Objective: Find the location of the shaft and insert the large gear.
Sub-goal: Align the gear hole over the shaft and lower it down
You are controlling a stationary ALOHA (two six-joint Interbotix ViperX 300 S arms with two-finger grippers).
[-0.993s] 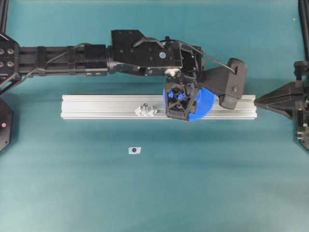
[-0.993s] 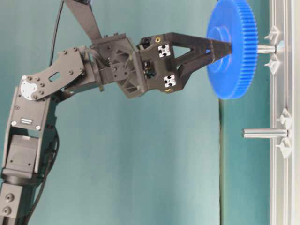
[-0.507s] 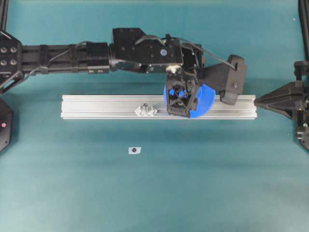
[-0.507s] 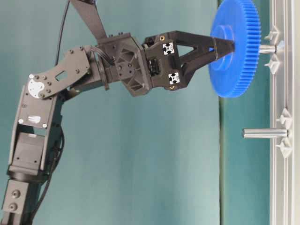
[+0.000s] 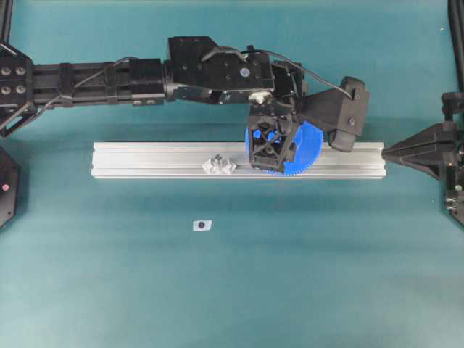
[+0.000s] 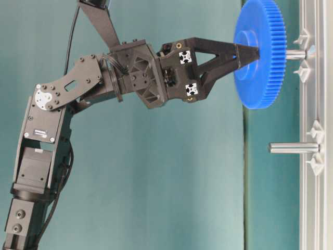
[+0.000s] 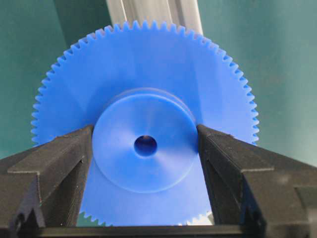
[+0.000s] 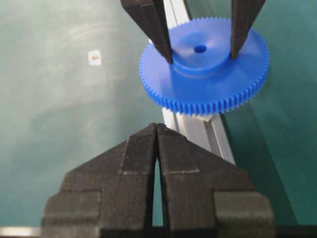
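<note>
The large gear, a bright blue toothed disc, hangs over the aluminium rail, with my left gripper shut on its raised hub. In the table-level view the gear sits just above the rail. Only the lower part of the shaft shows beneath it, between two clear mounts. Whether the shaft's tip is inside the centre hole I cannot tell. My right gripper is shut and holds nothing, just off the rail's right end.
A second upright pin with clear mounts stands free on the rail, to the left of the gear in the overhead view. A small white piece with a dark centre lies on the teal table in front of the rail.
The left gripper, still holding the gear, has shifted slightly toward the far side of the rail, and the gear's tilt has changed a little. The right arm has not moved.
</note>
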